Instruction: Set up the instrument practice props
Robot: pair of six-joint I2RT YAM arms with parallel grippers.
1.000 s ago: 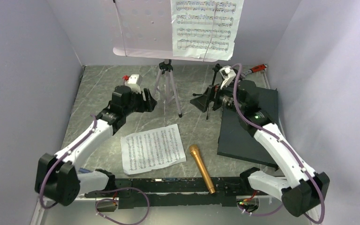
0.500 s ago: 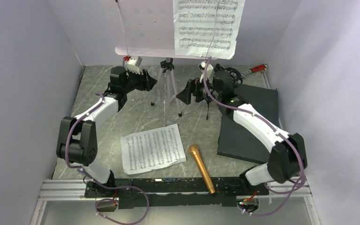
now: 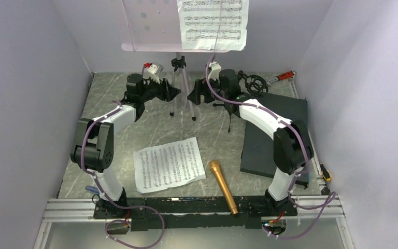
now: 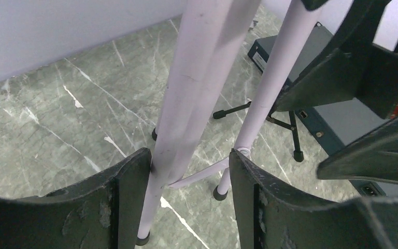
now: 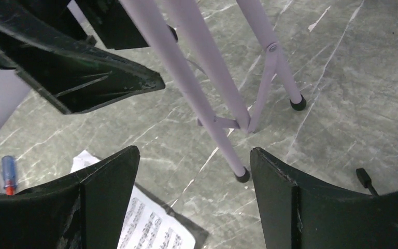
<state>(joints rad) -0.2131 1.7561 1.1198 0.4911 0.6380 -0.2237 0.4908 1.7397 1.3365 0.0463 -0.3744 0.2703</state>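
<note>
Both the left gripper [image 4: 186,161] and the right gripper [image 5: 194,155] were spread open, one on each side of the legs of the music stand [image 3: 145,31], at the back of the table [image 3: 109,104]. Only the left wrist view showed a leg touching one finger [image 4: 129,181]. Only the top view showed the sheet [image 3: 212,21] up on it.

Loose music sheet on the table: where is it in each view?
Top external: loose music sheet lies flat at low centre, left of the gold microphone.
Left wrist: not in it.
Right wrist: sheet at bottom left, cut by the frame edge.
Shared landmark: lilac legs of the music stand, in all three.
</note>
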